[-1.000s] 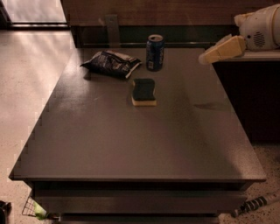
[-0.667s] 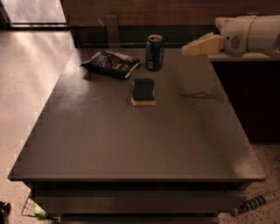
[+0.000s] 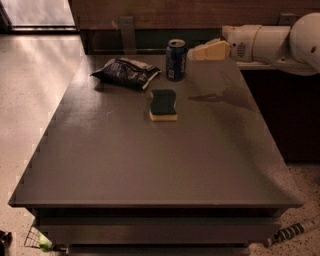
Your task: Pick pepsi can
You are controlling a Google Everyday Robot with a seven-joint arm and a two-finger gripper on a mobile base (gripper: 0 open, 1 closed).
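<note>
Dark tabletop [image 3: 150, 165], wood-panel wall [image 3: 200, 12] behind; pepsi can [image 3: 176, 60] near far edge; pincer [image 3: 196, 52] just beside, opening indiscernible.

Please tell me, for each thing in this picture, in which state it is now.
Pepsi can: upright, on the table, not lifted.
Snack bag: lying flat, crumpled, left of the can.
Sponge: lying flat, green side up.
Gripper: above the table, close beside the can's right side.

The gripper [image 3: 199, 52], up at one o'clock, is a pale cream wedge; behind it the arm [image 3: 272, 42] is fat, white and rounded.
</note>
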